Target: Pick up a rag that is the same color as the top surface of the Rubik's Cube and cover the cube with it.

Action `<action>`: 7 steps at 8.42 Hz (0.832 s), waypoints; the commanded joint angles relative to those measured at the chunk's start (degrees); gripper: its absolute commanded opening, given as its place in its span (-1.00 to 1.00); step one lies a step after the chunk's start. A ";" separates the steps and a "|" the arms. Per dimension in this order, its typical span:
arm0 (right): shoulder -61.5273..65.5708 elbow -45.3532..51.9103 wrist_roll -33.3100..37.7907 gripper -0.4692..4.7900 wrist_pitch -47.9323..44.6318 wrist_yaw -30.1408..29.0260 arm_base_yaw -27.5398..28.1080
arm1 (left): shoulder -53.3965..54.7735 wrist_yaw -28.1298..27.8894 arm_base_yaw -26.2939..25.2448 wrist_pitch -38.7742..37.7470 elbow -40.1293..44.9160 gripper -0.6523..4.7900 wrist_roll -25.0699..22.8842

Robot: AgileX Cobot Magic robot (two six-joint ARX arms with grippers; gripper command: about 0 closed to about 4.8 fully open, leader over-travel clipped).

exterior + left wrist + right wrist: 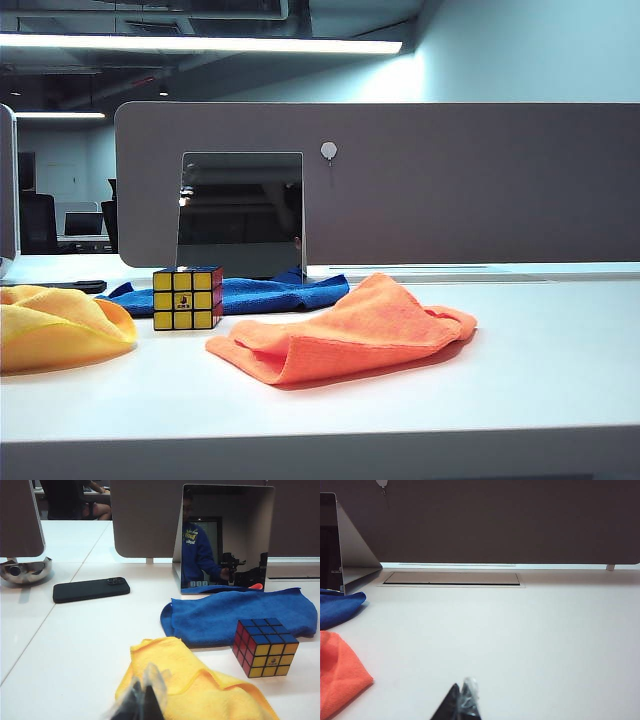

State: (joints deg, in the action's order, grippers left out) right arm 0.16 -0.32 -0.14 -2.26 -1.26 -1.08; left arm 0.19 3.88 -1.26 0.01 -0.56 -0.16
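Cube (264,646) with its blue top sits just in front of the blue rag (235,615), and I see both grippers clenched and empty, left gripper (145,700) above the yellow cloth (200,690), right gripper (462,705) over bare table (530,640).

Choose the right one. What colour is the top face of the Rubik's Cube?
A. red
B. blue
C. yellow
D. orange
B: in the left wrist view the top face of the Rubik's Cube is all blue squares, matching the blue rag behind it; yellow and red are its side faces.
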 commanded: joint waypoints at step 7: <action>-0.04 0.02 0.24 -0.84 -3.98 -0.35 -0.11 | 0.02 0.00 0.11 2.89 -0.07 -0.78 0.17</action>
State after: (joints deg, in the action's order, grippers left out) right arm 0.16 -0.32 -0.05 -5.54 -1.50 -1.10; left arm 0.19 3.88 -1.26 2.00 -0.56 -0.19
